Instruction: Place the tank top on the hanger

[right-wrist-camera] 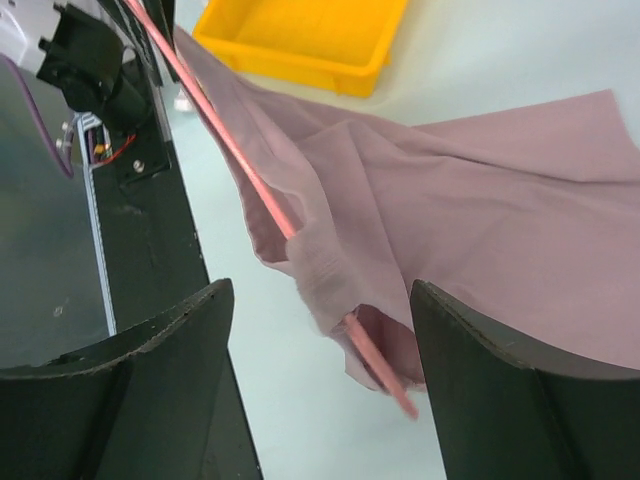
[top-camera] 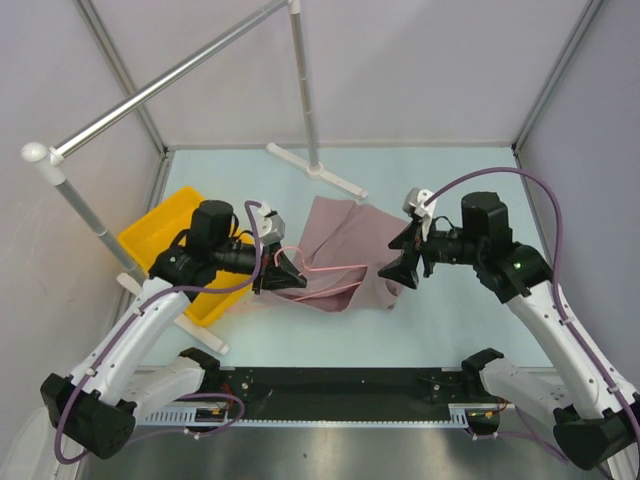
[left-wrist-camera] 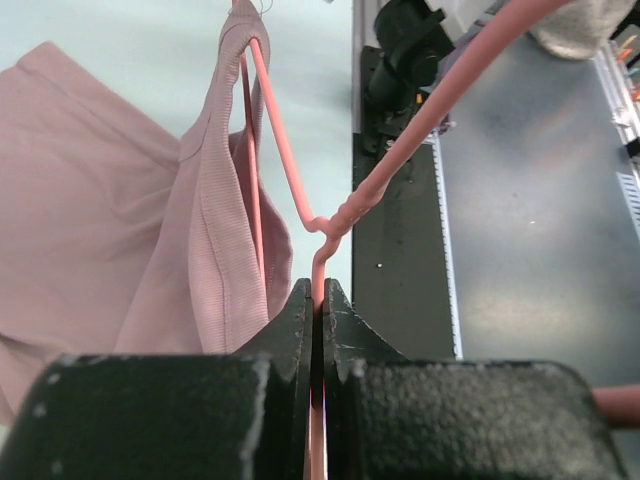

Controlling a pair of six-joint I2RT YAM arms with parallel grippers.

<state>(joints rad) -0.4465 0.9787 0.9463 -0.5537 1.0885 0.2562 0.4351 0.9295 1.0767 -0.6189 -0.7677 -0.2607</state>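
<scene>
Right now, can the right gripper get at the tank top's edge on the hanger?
Probably yes: the right gripper is open, and the tank top on the hanger lies just ahead, nothing between.

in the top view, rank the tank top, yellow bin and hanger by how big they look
1. tank top and yellow bin: about alike, and the left arm hides part of the bin.
2. hanger: thin wire, smallest.
</scene>
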